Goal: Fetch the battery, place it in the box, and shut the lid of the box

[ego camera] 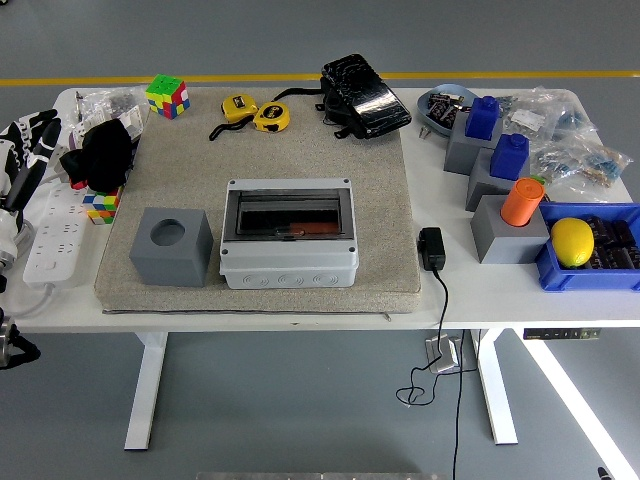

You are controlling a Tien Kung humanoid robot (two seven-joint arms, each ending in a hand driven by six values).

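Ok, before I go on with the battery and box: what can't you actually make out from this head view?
- Box: its dark smoked lid hides the contents; something reddish shows, unidentifiable.
- Left hand: cut off by the left edge, so its finger pose is unclear.
- Right hand: out of frame.
- Grey cube: the hole in its top is too dark to see into.
- Blue bin: cropped at the right edge.
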